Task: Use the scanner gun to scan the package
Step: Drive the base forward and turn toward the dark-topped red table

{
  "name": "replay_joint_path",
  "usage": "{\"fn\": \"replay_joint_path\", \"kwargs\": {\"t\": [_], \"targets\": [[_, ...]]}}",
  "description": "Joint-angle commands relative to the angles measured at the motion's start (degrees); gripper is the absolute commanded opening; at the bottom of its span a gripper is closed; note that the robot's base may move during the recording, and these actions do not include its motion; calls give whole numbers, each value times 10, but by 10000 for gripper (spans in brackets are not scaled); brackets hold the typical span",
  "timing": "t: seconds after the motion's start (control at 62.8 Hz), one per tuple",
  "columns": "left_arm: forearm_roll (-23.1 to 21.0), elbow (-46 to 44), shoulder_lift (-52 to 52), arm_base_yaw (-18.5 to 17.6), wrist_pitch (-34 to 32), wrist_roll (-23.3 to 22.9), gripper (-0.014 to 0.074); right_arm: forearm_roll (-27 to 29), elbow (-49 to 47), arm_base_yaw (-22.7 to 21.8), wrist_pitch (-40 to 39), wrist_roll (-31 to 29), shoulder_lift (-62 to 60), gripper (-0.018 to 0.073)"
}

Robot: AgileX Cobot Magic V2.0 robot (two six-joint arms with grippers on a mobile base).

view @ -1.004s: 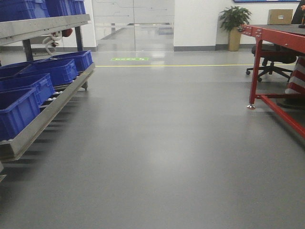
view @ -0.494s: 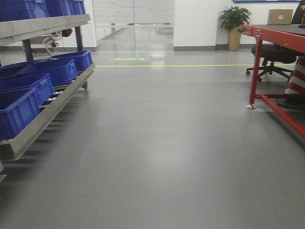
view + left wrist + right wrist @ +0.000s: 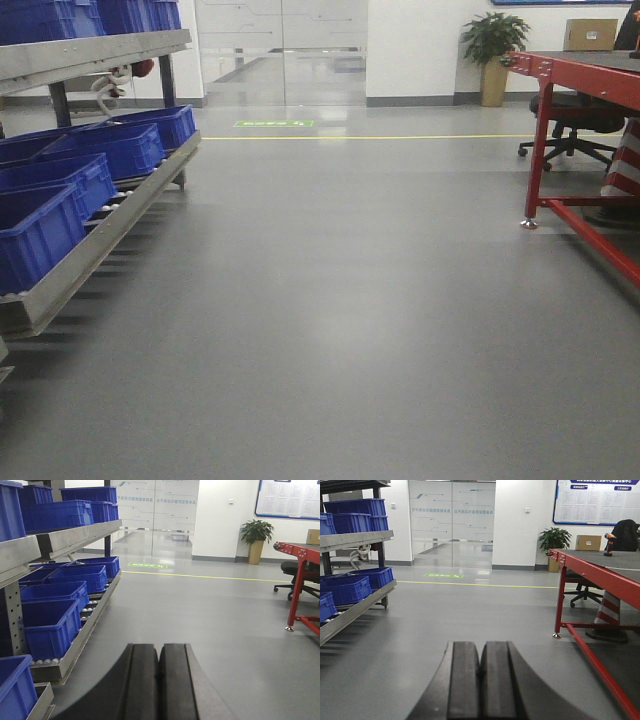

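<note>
- Across the front view, mostly floor (image 3: 330, 300), a rack (image 3: 100, 235) of blue bins (image 3: 125, 150) on the left and a red surface (image 3: 590, 82) on the right show. Neither package nor scanner is easy to make out, so a search could stall or settle on the wrong thing.
- At the surface's far end sits a tan box (image 3: 587, 33), too small to tell whether it is the package. Taking it for the package on colour alone is the likely error.
- From the left wrist view, the left end effector (image 3: 159, 652) is closed, fingers pressed together, holding nothing. It points along the rack, so driving close to the rack's edge could clip a bin.
- From the right wrist view, the right end effector (image 3: 480, 650) is likewise closed and empty.
- An orange-and-black object (image 3: 609, 542) stands near the box at the surface's far end. It may be the scanner; I cannot tell.
- Reaching with closed fingers would knock a thing over rather than grip it.
- The surface's leg (image 3: 559, 600) and a striped cone (image 3: 606, 617) stand on the right, where the base could catch them.
</note>
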Motion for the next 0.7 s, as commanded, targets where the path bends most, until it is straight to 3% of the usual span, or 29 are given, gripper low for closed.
{"fn": "replay_joint_path", "kwargs": {"t": [0.0,0.685], "targets": [[-3,-2,-3,-3,-10,-4,-111,-3,0,-1,-9,0,-2,-168],[-3,-2,-3,-4,-10,-4,-111,-3,0,-1,-9,0,-2,-168]]}}
